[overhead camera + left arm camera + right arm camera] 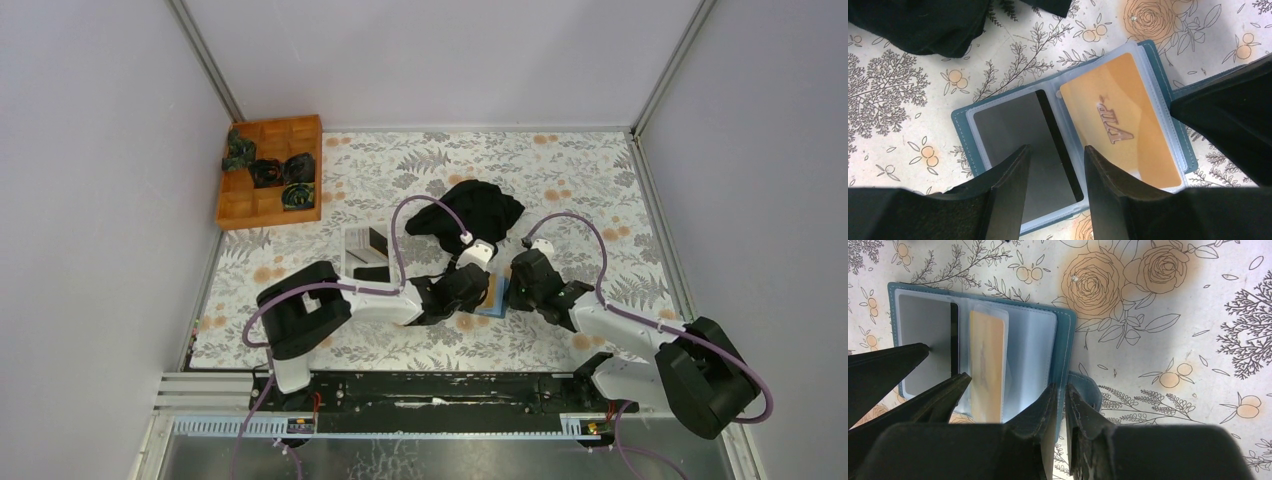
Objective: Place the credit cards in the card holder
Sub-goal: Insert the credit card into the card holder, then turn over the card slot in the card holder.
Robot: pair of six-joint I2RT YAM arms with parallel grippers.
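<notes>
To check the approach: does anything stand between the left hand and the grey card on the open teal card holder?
Nothing visible does. The left hand, open, sits over the flat grey card with a black stripe on the teal rectangular card holder.

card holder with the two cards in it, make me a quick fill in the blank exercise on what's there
1. The orange card bears the raised letters ___.
2. The grey card has a ___ stripe down one side.
3. The card holder lies ___ on the table, its clear sleeves facing up.

Missing words: VIP; black; open
</notes>
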